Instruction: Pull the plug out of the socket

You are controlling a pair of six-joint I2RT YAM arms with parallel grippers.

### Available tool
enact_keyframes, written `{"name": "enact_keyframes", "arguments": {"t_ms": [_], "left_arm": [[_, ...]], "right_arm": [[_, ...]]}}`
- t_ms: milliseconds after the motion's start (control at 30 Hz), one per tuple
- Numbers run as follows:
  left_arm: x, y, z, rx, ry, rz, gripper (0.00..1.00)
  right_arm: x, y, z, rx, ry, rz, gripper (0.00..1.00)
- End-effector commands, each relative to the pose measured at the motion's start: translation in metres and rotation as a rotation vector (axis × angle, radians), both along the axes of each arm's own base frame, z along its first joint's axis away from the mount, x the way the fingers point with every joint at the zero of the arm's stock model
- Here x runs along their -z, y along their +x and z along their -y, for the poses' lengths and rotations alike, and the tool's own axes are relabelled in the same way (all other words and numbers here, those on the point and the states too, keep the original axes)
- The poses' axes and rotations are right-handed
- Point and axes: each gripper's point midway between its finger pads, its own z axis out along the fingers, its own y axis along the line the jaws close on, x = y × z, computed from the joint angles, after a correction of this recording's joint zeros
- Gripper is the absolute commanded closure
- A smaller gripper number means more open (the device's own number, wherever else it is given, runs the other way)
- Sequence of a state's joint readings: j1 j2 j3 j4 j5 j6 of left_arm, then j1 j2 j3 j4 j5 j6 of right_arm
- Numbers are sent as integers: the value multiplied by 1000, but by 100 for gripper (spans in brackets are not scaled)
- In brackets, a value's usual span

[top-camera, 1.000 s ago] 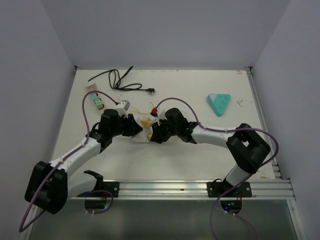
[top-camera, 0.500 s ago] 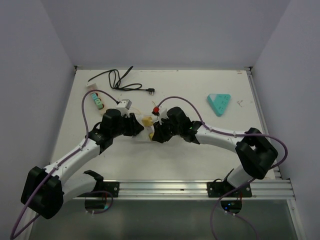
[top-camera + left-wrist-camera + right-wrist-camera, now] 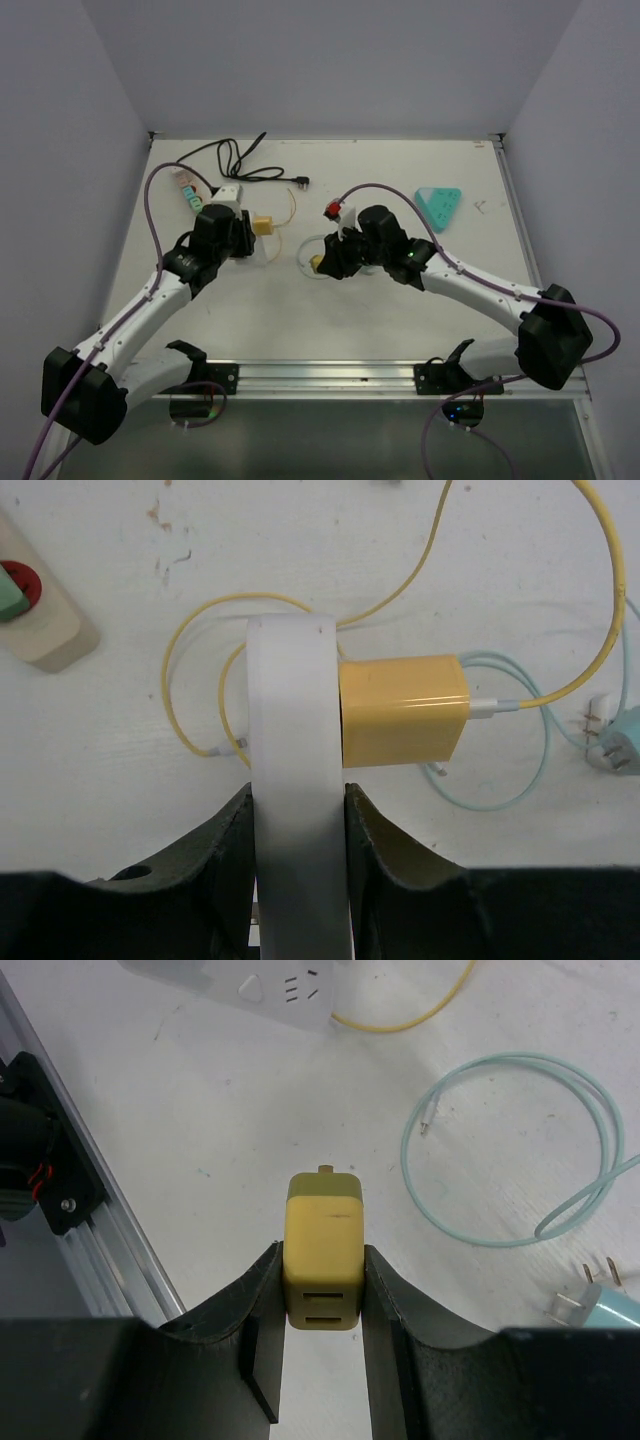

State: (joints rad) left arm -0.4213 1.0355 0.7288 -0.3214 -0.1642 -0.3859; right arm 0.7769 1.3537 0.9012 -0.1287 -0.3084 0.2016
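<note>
My left hand (image 3: 297, 805) clamps a white plastic socket strip (image 3: 290, 700), an orange block charger (image 3: 403, 710) plugged in just right of it. My right hand (image 3: 322, 1265) grips a yellow cube plug (image 3: 322, 1222).

The top camera looks down from above and behind the arm bases and takes in the whole table (image 3: 380, 320). The left wrist camera sits close, looking down past the left fingers (image 3: 225, 850) at the power strip (image 3: 295, 710). The right wrist camera looks close past the right fingers (image 3: 250, 1310) at the yellow plug (image 3: 322, 1230). Both wrist views share the teal cable (image 3: 546, 742) and that strip.
</note>
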Motion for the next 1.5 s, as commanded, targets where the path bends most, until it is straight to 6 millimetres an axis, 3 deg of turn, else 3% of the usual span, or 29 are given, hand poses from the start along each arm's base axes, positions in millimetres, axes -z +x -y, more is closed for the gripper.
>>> {"name": "enact_keyframes", "arguments": {"t_ms": [0, 133, 167, 233, 267, 367, 567, 700, 900, 1167, 1200, 1300, 1333, 1433, 1467], "left_arm": [[-65, 20, 0, -2, -5, 169, 100], [-91, 24, 13, 53, -49, 223, 100], [-92, 25, 13, 59, -45, 226, 100], [-97, 27, 19, 91, -57, 241, 100], [-97, 27, 22, 104, -61, 245, 100], [-95, 28, 30, 152, -68, 250, 100], [-85, 25, 43, 244, -81, 246, 100], [-82, 22, 48, 295, -65, 227, 100], [-70, 15, 54, 354, -66, 211, 100], [-62, 5, 60, 389, -112, 210, 100], [-64, 4, 62, 399, -121, 215, 100], [-59, 3, 61, 390, -128, 204, 100], [-57, 4, 60, 387, -123, 197, 100], [-55, 6, 57, 364, -107, 191, 100], [-54, 7, 55, 358, -103, 189, 100]], "right_arm": [[-14, -7, 8, 7, 28, 0, 100], [1, 7, 29, 122, 32, -52, 100], [2, 21, 41, 178, 61, -69, 100], [15, 27, 60, 271, 109, -150, 100], [14, 41, 75, 329, 151, -155, 100], [21, 57, 108, 471, 215, -183, 100], [42, 72, 166, 751, 257, -238, 100], [62, 76, 191, 876, 239, -263, 100], [87, 80, 190, 872, 222, -324, 100], [101, 88, 165, 756, 302, -377, 98], [103, 88, 165, 755, 298, -382, 96], [111, 86, 170, 777, 268, -387, 63], [115, 83, 174, 794, 242, -399, 39], [114, 82, 191, 849, 149, -358, 21], [101, 87, 195, 847, 134, -304, 15]]}}
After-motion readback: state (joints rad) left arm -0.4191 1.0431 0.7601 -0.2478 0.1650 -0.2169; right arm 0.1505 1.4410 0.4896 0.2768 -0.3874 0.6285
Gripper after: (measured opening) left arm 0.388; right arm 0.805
